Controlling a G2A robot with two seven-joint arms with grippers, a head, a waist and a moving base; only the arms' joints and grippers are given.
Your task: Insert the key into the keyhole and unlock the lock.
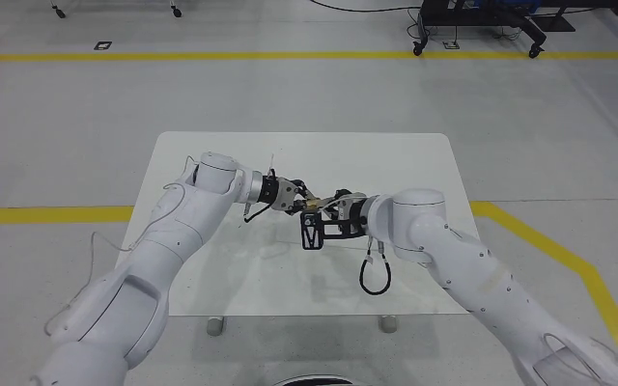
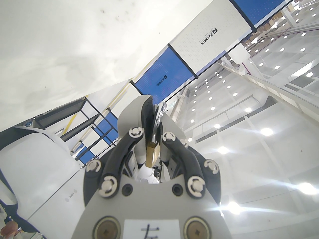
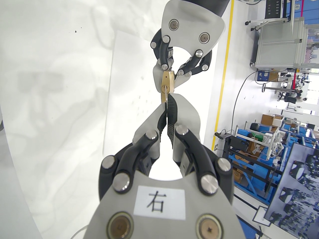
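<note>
Two grippers meet tip to tip above the table, with one brass padlock and one key between them.
The left gripper pinches the padlock, whose keyhole faces the right gripper. That gripper's fingers are pressed together on the key. Its blade runs in line with them, pointing at the keyhole; depth unclear.
</note>
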